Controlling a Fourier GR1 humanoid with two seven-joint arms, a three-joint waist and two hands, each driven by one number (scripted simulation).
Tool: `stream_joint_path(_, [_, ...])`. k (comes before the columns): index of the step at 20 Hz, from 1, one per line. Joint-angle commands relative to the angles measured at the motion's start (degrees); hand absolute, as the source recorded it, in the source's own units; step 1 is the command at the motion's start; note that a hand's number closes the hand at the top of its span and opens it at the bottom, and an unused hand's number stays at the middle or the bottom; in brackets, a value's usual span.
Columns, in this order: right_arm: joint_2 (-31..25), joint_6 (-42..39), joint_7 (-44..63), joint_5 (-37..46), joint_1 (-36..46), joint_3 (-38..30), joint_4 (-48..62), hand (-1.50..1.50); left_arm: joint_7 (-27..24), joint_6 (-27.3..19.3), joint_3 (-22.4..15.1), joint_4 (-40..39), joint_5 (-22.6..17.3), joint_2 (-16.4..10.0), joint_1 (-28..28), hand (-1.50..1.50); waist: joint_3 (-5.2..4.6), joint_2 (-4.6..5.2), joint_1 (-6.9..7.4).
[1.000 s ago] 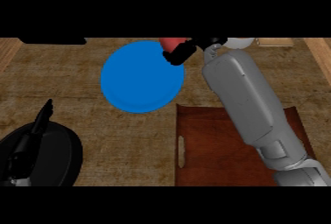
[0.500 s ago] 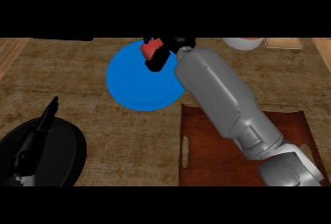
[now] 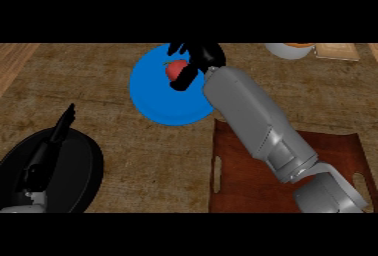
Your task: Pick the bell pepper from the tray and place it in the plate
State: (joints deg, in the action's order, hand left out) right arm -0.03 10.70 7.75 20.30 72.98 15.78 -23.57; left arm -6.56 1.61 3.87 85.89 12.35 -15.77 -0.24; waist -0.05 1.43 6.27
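The bell pepper (image 3: 175,70) is being released by the right robot hand (image 3: 201,53) over the plate (image 3: 164,106), upper centre; the left robot hand (image 3: 46,159) is spread open over a black disc (image 3: 83,172).

Counter (image 3: 96,85) (blue plate (image 3: 159,102), brown tray (image 3: 236,185))

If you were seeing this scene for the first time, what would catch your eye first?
The bright blue plate at upper centre stands out, with the right hand over it, fingers opened away from a red bell pepper. The grey forearm runs diagonally across the brown tray at lower right. The left hand rests open at lower left.
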Motion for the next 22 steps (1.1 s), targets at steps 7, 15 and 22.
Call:
stream_joint_path(7, [0.03, 10.81, -3.45, -11.02, -1.46, 1.59, 0.3, -1.5, -1.33, 1.12, 0.22, -1.24, -0.04, -0.54, -0.41, 0.0, 0.0, 0.24, 1.16])
stream_joint_path(15, [0.03, 19.55, -8.1, -17.41, 1.55, -9.16, 2.97, -1.5, -1.56, -2.68, 0.88, -3.09, 2.0, 1.35, 1.17, 0.0, 0.03, -0.18, -2.79])
stream_joint_path(22, [-6.7, 9.61, -22.88, -25.6, -5.77, -18.81, 1.99, -1.5, 2.18, -1.77, 0.93, 2.36, 1.33, 1.07, 2.18, 0.0, 0.14, -0.41, -3.71])
